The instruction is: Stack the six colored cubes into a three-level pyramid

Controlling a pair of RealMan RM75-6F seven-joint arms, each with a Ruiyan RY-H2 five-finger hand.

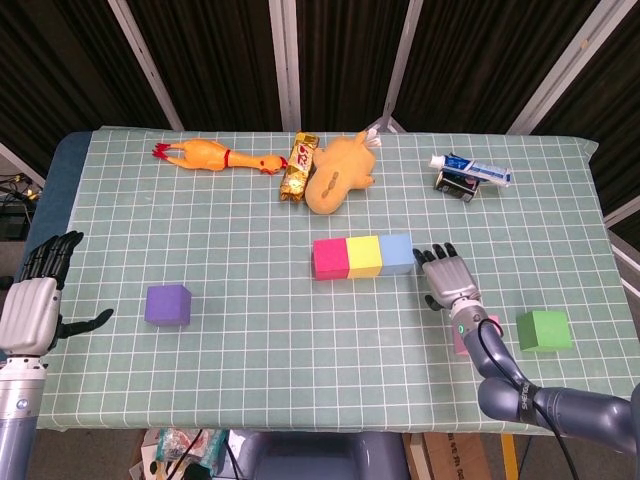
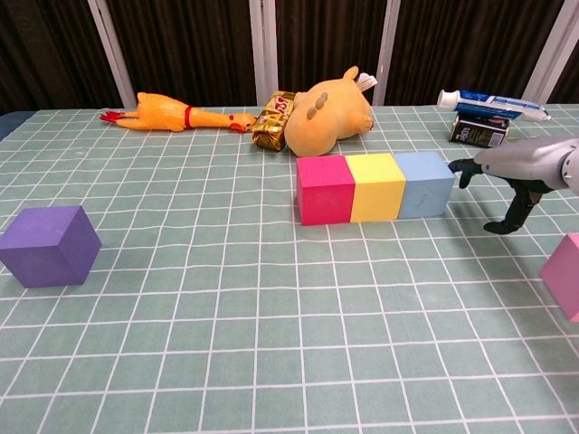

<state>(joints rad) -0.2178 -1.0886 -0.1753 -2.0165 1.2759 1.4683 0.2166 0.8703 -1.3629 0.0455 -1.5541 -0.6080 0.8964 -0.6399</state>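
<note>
We read the pyramid as barely begun: its bottom level is laid, a row of three foam cubes touching side to side near the middle of the worktop (image 1: 250,210) — magenta cube (image 1: 330,258), yellow cube (image 1: 363,255), light blue cube (image 1: 397,252). Nothing sits on top of them yet.

Three cubes remain loose. The purple cube (image 1: 167,304) lies well apart toward the left edge. The pale pink cube (image 2: 565,274) sits near the front right, mostly hidden behind the right forearm in the head view, and the green cube (image 1: 542,330) lies just beyond it toward the right edge. By our judgement two of these must go on the second level and one on the third.

Our right hand (image 1: 447,278) rests just beside the blue cube's right face, fingers spread and holding nothing; whether the fingertips touch the cube we cannot tell. Our left hand (image 1: 32,300) hangs off the left edge, fingers apart, also holding nothing.

The rubber chicken (image 1: 212,156), candy bar (image 1: 298,166), plush toy (image 1: 340,172) and toothpaste tube (image 1: 470,168) keep to the back edge, so the front half leaves open room for carrying cubes.
</note>
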